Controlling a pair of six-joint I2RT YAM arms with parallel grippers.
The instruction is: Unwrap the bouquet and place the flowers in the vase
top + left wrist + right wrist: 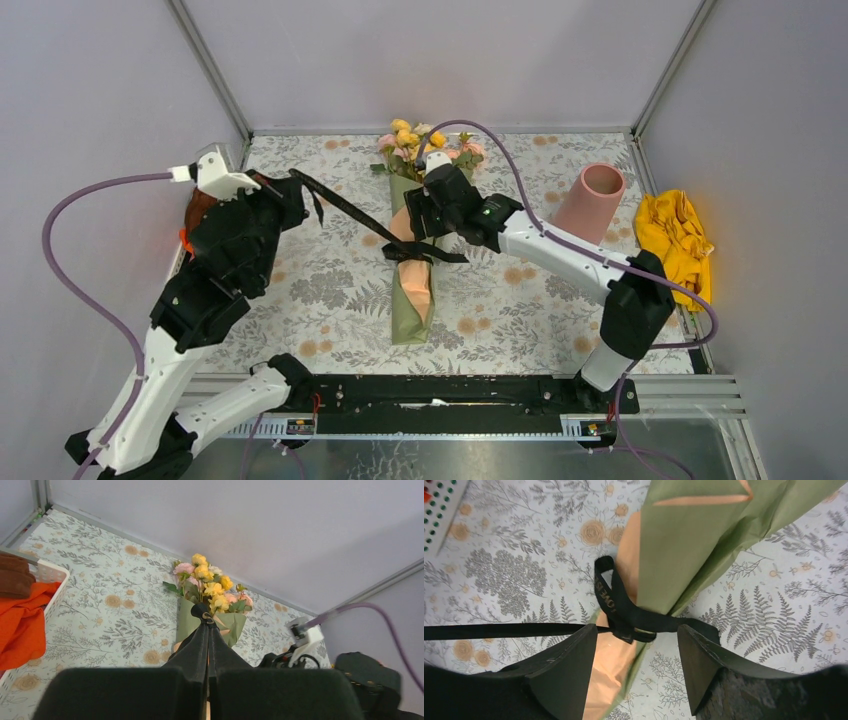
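Leftward ran the black ribbon [350, 205], taut from the knot of the wrapped bouquet [412, 290].
The left pincer [290, 185] was clamped on the ribbon, its fingers [192, 650] pressed together over the strip. The right pincer [636, 630] had its jaws apart, above the paper cone at the knot. The bouquet lay in the middle of the desk [320, 290], blooms toward the far wall, while the pink vase [592, 200] stood well apart to its right, near a yellow cloth [678, 240].
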